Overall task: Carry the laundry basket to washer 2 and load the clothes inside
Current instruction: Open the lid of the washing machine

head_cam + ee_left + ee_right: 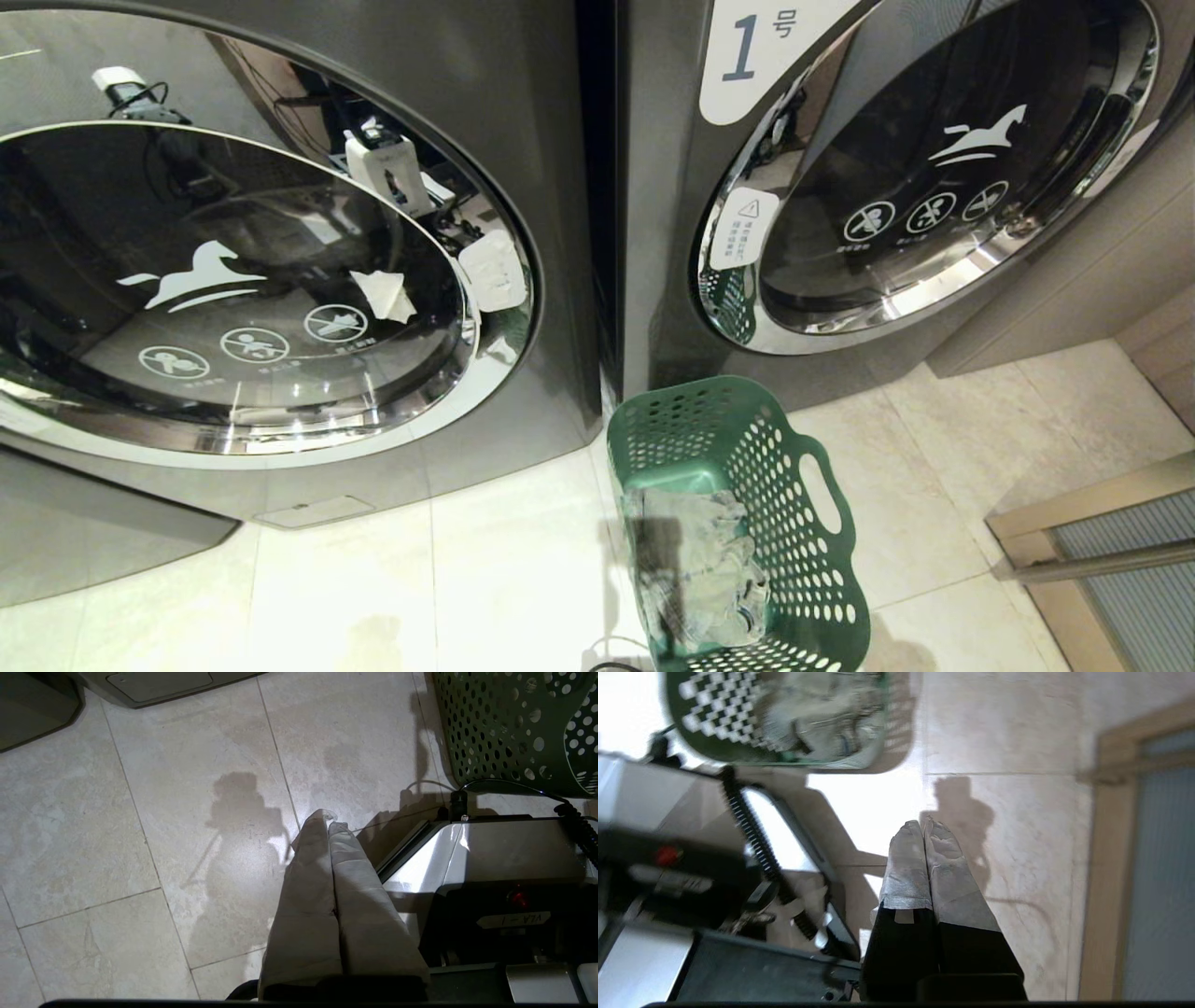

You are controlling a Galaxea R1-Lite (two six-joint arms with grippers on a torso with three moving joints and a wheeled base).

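The green laundry basket (826, 569) stands on the tiled floor between two dark grey washers, with the grey-beige clothes (700, 569) bunched inside. The left washer (560, 187) has its door shut and its number label is out of view, so I cannot tell whether it is washer 2. Neither gripper shows in the head view. My left gripper (328, 820) is shut and empty over bare floor, the basket (504, 723) off to one side. My right gripper (923, 826) is also shut and empty above the floor, apart from the basket (714, 718) and the clothes (822, 714).
The right washer (934, 177) carries the label "1". My own base (490, 849) with a coiled black cable (752, 830) sits close to the basket. A wooden door frame (1074, 523) borders the floor at the right.
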